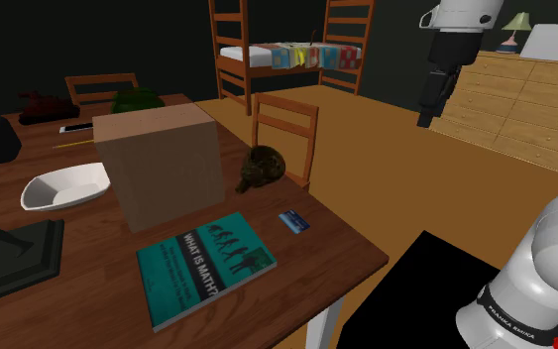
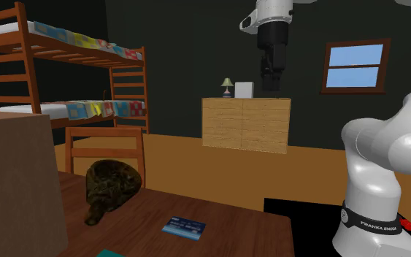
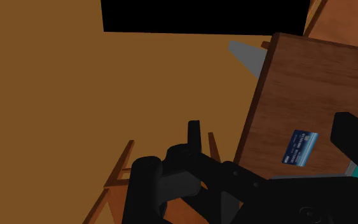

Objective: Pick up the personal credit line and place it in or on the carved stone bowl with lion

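The small blue credit card (image 1: 293, 221) lies flat on the wooden table (image 1: 336, 248) near its edge; it also appears in the second exterior view (image 2: 183, 228) and beside the gripper's finger in the wrist view (image 3: 299, 147). A dark mottled stone bowl (image 1: 264, 167) (image 2: 110, 186) rests tilted on the table just beyond the card, by the chair. My black gripper (image 1: 426, 119) (image 2: 271, 84) hangs high above the floor, well off the table's edge and far from both. In the wrist view its fingers (image 3: 355, 143) stand apart with nothing between them.
A brown cardboard box (image 1: 158, 164), a teal book (image 1: 205, 266) and a white dish (image 1: 65, 186) share the table. A wooden chair (image 1: 284, 129) stands at the table's far side. A bunk bed (image 1: 291, 50) and a pale dresser (image 2: 246, 124) line the back wall.
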`<state>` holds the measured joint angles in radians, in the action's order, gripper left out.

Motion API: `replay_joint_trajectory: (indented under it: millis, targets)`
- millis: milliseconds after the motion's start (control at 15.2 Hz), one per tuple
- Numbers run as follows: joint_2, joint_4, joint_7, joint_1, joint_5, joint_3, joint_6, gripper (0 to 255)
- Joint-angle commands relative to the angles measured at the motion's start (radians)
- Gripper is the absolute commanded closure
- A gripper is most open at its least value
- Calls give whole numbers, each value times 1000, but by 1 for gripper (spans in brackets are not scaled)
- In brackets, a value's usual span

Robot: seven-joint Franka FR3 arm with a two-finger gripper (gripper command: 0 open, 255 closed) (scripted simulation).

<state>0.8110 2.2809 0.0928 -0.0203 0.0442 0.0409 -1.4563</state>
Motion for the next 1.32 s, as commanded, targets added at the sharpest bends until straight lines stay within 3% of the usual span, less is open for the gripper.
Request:
replay_joint_trajectory:
  millis: [0, 660, 990, 1254]
  targets:
    - [0, 0, 0, 0, 0, 0, 0, 0]
    - [74, 338, -202, 27, 111, 194, -484, 0]
    - [1, 434, -317, 28, 152, 324, -762, 0]
    - [-114, 467, -427, -10, 154, 452, -997, 0]
